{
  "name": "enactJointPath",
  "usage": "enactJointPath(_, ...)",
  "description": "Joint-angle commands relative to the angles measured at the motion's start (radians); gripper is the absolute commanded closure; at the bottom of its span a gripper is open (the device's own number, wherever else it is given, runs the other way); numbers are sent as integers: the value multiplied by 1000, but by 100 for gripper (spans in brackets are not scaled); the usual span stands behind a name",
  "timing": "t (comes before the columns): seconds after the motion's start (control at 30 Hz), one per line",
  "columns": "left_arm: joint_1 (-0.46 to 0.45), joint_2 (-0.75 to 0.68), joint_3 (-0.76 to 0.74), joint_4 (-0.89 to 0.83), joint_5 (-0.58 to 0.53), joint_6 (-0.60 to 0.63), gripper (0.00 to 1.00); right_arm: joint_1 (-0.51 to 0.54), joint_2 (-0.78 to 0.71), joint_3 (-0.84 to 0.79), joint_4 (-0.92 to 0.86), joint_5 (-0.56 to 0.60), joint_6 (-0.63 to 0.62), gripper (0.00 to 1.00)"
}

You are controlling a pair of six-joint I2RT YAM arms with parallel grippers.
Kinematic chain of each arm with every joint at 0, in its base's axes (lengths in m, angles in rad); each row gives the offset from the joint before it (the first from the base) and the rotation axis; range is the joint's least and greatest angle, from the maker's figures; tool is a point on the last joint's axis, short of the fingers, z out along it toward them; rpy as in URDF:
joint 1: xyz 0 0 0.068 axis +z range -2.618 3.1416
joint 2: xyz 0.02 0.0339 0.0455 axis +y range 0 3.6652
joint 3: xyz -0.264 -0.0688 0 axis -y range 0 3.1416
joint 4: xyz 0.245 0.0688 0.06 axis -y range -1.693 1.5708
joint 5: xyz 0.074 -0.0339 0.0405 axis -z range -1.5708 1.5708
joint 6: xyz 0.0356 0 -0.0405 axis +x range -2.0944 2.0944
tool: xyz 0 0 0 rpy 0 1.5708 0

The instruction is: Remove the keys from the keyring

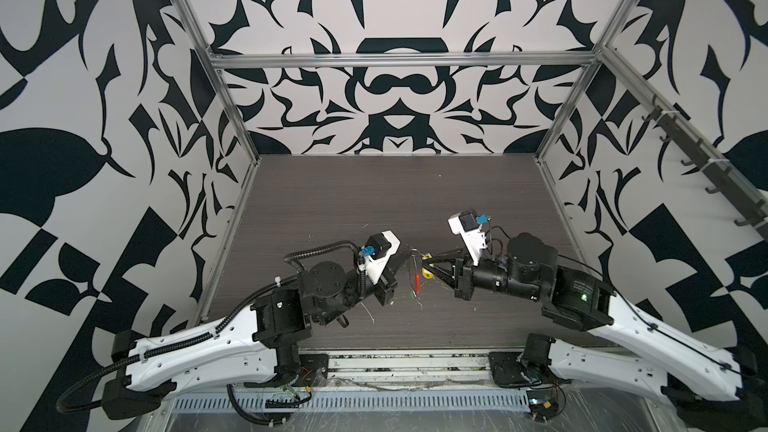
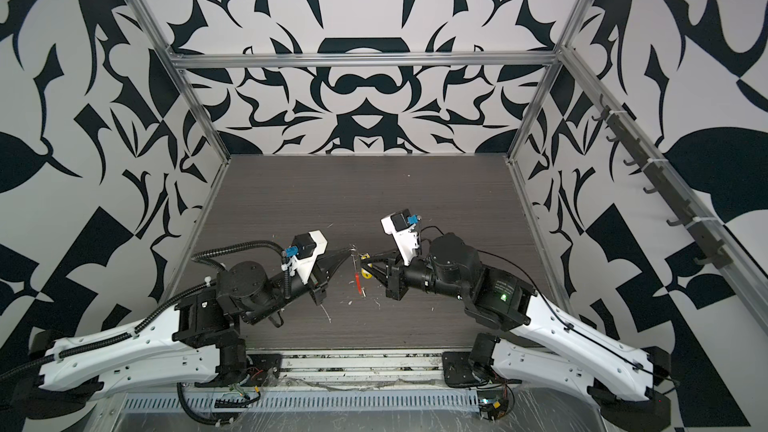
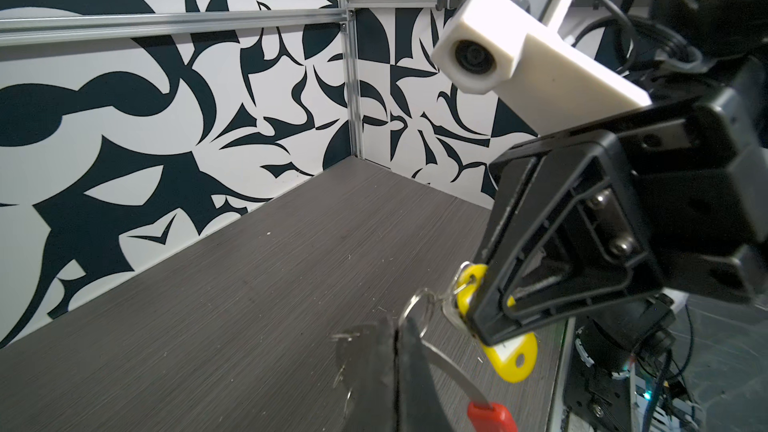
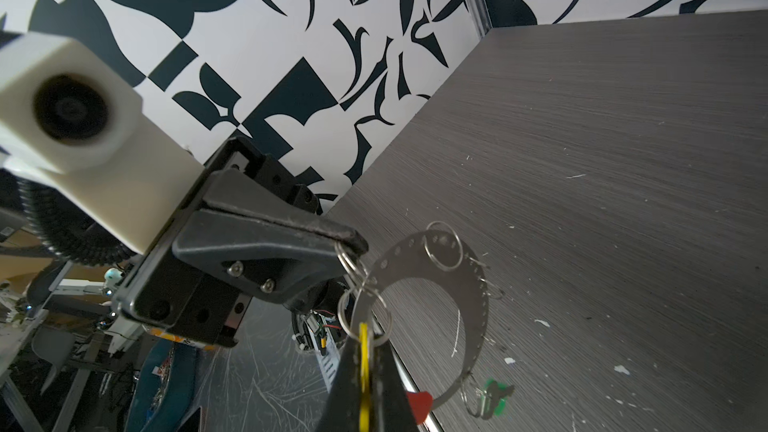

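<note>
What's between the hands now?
Small split rings and part of the keyring, between left hand and right hand, which grips the yellow tag. Right wrist view shows it.

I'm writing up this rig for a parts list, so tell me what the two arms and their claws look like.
The left arm and right arm have white shell links and black joints. A black ribbed hose runs along the left; a thin black cable along the right, which shows a green light. The left claw and right claw are black, tapering wedges.
</note>
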Motion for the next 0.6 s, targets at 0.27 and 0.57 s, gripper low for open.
enactJointPath(0.27, 35, -14, 70, -172, 0, 0, 100, 8, 35, 248, -296, 130, -277, 100)
enactJointPath(0.57, 35, 7, 97, -220, 73, -6, 100, 8, 86, 333, -335, 174, -382, 100)
